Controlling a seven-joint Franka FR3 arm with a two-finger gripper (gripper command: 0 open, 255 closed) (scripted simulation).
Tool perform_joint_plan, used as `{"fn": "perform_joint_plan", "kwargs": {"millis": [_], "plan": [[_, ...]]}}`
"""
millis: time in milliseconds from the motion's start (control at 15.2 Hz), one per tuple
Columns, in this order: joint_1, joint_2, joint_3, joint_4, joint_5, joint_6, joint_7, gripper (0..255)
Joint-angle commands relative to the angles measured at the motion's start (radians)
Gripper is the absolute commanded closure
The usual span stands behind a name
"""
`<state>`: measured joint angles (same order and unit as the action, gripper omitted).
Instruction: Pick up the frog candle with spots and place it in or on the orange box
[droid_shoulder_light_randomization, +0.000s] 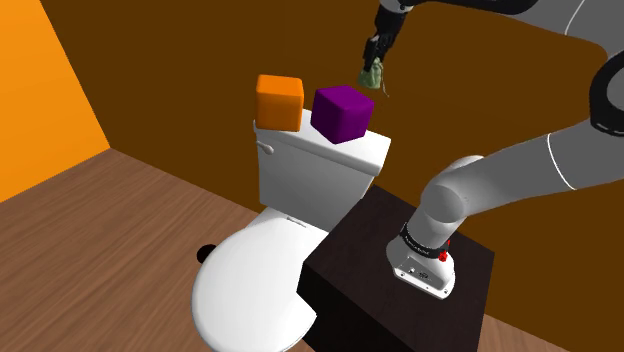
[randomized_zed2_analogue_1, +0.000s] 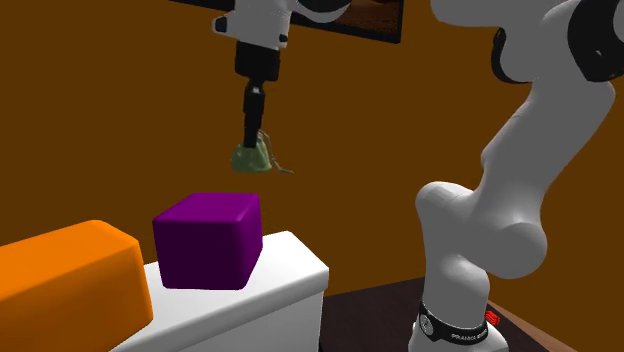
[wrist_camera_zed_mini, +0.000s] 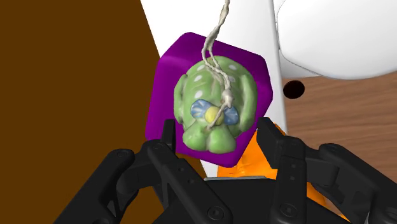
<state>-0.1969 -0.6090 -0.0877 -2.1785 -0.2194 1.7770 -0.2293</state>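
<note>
Shoulder view: the jaws are clamped on the frog candle, which hangs in the air above the purple box. The orange box sits just beside the purple box, on the shoulder view's left.

Second exterior view: a clear gap separates the candle from the purple box's top.

Wrist view: the green, pale-spotted frog lies directly over the purple box. I would carry it sideways past the purple box at this height and lower it only once it is over the orange box.
</note>
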Motion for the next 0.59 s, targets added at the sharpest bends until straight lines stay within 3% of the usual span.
{"fn": "perform_joint_plan", "kwargs": {"millis": [0, 528], "plan": [[0.01, 0.065, 0.02, 0.052, 0.01, 0.008, 0.027, 255], [0.04, 0.348, 0.087, 0.325, 0.028, 0.001, 0.117, 255]]}}
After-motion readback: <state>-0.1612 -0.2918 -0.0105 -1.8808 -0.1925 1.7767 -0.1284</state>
